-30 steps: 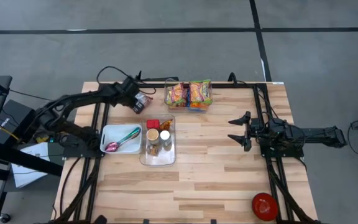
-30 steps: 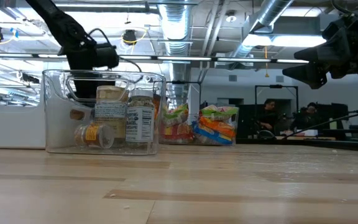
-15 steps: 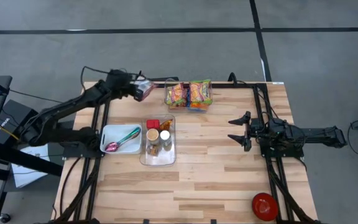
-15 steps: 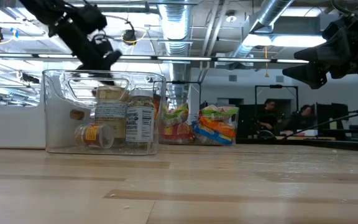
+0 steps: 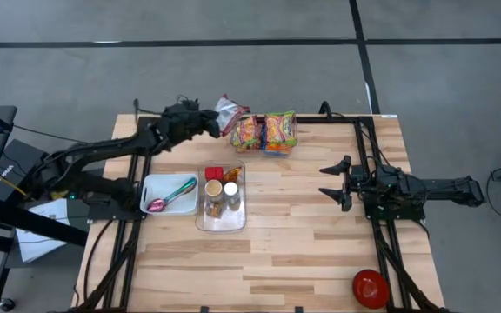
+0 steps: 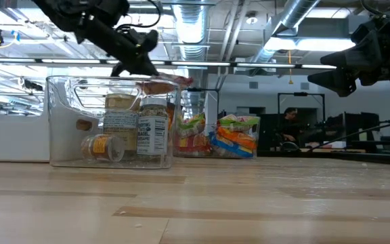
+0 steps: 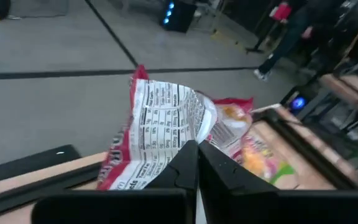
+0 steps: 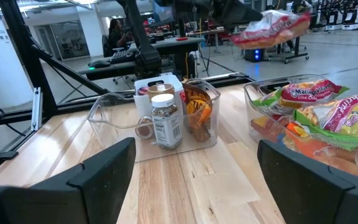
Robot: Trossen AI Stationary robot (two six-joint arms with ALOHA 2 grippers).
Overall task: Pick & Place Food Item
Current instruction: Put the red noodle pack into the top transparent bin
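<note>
**Red-and-white packet held above the back edge of the surface**

Wooden planks make up the surface (image 5: 303,252), seen from above. At upper centre of the high view, the left gripper (image 5: 213,123) is clamped shut on a crinkled red-and-white snack packet (image 5: 230,111), which is held in the air just left of a clear bin of snack bags (image 5: 264,132). In the left wrist view the packet (image 7: 160,127) is pinched between the closed fingers (image 7: 188,163), its nutrition panel facing the camera. In the low view the packet (image 6: 162,85) is seen raised above the rim of a clear tub (image 6: 66,122).

That tub (image 5: 223,198), holding spice jars (image 5: 213,189), is placed at centre of the high view, with a white tray (image 5: 150,184) carrying a pink-and-green spoon (image 5: 170,196) just to its left.

The right gripper (image 5: 335,183) is held at centre right, well apart from the packet, its fingers (image 8: 101,171) spread wide and empty. A red bowl (image 5: 370,288) is seen at lower right.
</note>
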